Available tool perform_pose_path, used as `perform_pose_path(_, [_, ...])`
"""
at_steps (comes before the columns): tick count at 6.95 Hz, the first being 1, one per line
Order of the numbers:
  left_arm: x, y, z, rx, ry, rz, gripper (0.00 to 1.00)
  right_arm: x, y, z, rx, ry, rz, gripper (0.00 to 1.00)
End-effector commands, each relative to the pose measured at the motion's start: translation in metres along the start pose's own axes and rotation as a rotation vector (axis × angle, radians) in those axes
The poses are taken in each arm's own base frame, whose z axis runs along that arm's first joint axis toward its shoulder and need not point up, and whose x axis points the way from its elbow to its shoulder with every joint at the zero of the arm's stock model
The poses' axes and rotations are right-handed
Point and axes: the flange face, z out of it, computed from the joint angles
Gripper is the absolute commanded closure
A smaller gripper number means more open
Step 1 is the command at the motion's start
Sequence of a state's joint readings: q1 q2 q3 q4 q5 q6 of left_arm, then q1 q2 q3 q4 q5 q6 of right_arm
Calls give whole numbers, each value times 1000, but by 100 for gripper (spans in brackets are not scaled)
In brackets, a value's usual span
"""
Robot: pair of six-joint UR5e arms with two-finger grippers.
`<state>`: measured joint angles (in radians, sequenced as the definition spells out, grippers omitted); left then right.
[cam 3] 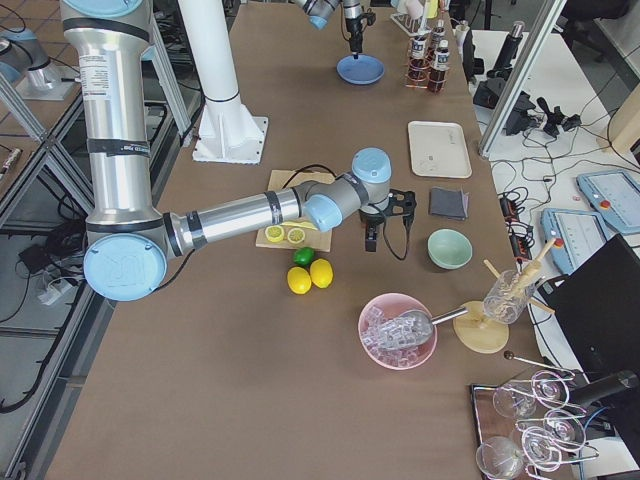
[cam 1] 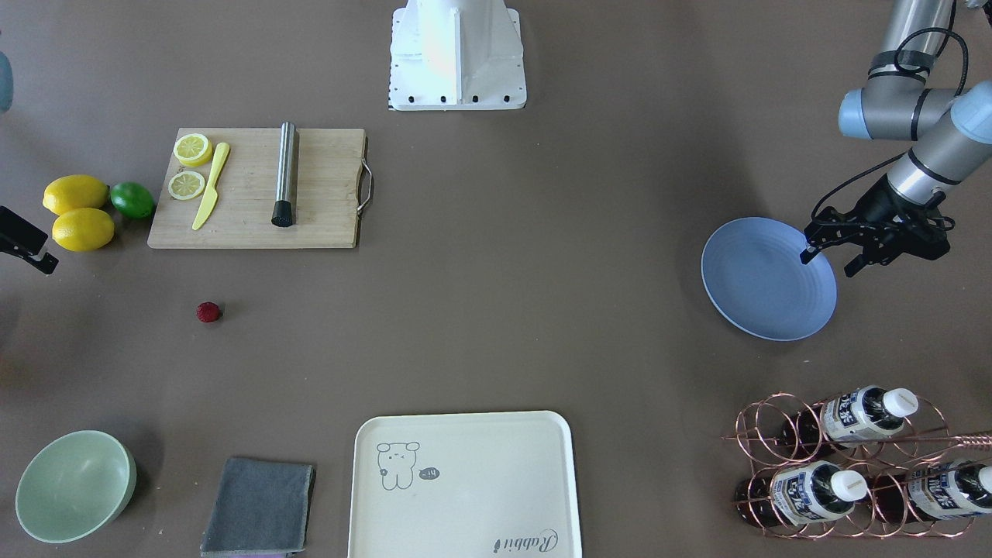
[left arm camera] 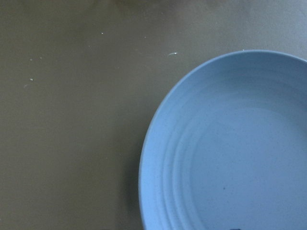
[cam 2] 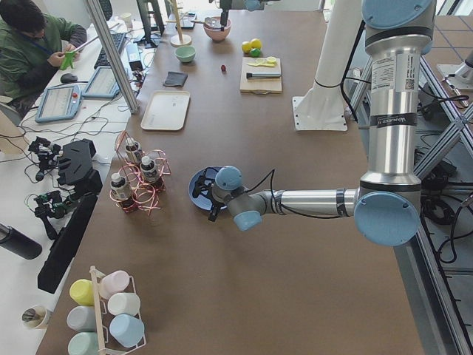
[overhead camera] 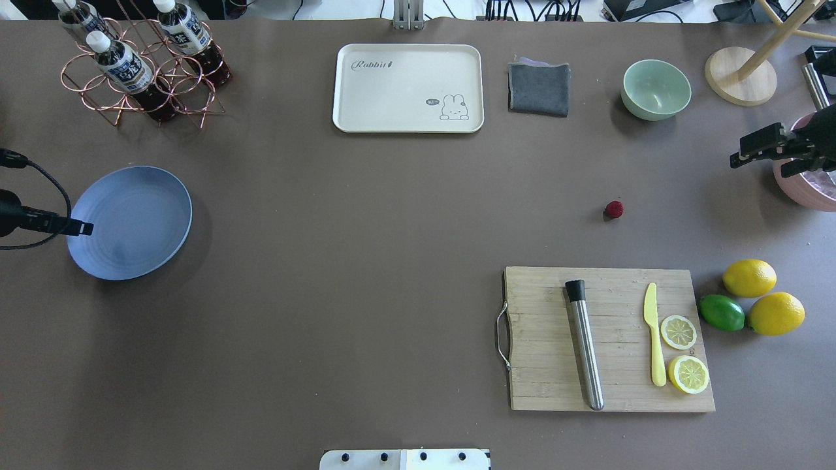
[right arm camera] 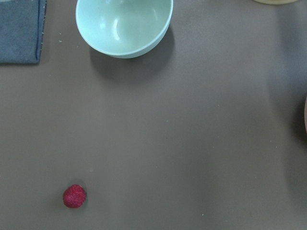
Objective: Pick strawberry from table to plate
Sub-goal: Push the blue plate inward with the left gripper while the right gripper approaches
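The strawberry [overhead camera: 613, 209], a small dark red berry, lies alone on the brown table [overhead camera: 366, 261], between the cutting board and the green bowl; it also shows low in the right wrist view [right arm camera: 74, 196]. The light blue plate [overhead camera: 130, 222] sits at the table's far left end and is bare [left arm camera: 230, 143]. My left gripper [cam 1: 829, 262] hovers open over the plate's outer rim, holding nothing. My right gripper [overhead camera: 756, 166] stands open and empty at the table's right edge, well to the right of the strawberry and slightly beyond it.
A wooden cutting board [overhead camera: 607, 339] carries a steel muddler, a yellow knife and lemon slices. Two lemons [overhead camera: 764, 297] and a lime [overhead camera: 722, 312] lie beside it. A green bowl [overhead camera: 656, 89], grey cloth [overhead camera: 539, 88], cream tray [overhead camera: 408, 88] and bottle rack [overhead camera: 140, 65] line the far edge.
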<state>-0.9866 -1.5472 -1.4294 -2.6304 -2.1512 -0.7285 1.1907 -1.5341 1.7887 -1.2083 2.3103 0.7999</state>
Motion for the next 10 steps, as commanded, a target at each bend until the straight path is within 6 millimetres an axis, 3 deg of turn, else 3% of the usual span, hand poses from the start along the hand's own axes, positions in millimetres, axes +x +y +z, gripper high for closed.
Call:
perform_pose_path(1, [-4,-1,8,7,8,11,25,0,-1,0,5,6,1,0])
perform_pose_path(3, [-7,-1,10,9,9,7,100,-1,-1,1,7,7,-3,0])
perform_pose_path(6, [8,-11,7,11,40,-1,100,0,0,1,5,7,0,0])
perform_pose_path(7, [26,-23,-3,-73,149,-31,100,0,0,1,5,7,-2,0])
perform_pose_path(8, [25,-48,-29,-71,201,-108,100,0,0,1,4,7,-2,0])
perform_pose_path(10, [57,-74,-43,-70,258,-158,100,-7,-2,4,1,3,-10,0])
